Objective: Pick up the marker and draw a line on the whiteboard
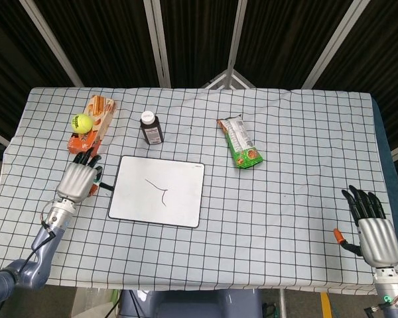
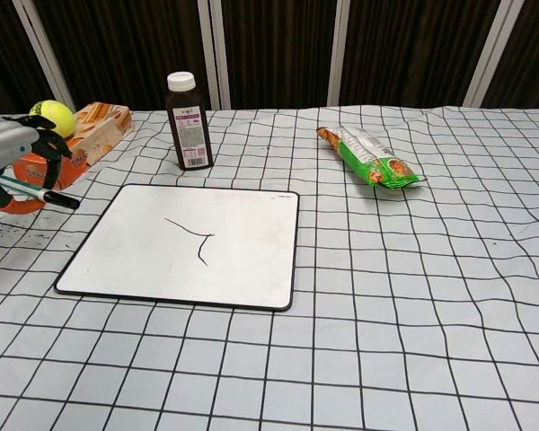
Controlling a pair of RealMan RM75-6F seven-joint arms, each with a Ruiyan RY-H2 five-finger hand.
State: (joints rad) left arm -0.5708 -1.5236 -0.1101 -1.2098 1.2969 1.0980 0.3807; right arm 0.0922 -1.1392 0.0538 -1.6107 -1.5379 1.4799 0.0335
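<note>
The whiteboard (image 1: 158,192) (image 2: 189,244) lies flat left of the table's centre, with a short forked black line drawn on it. My left hand (image 1: 78,179) (image 2: 9,160) hovers just left of the board and holds the marker (image 2: 38,192) (image 1: 103,188), whose black tip points toward the board's left edge. The tip is off the board. Far over at the front right corner, my right hand (image 1: 371,228) is open with its fingers spread and nothing in it; only the head view shows it.
A dark bottle with a white cap (image 1: 151,128) (image 2: 188,121) stands behind the board. A tennis ball (image 1: 82,122) (image 2: 53,114) rests on an orange box (image 1: 93,124) (image 2: 85,135) at the back left. A green snack bag (image 1: 239,141) (image 2: 369,157) lies right of centre.
</note>
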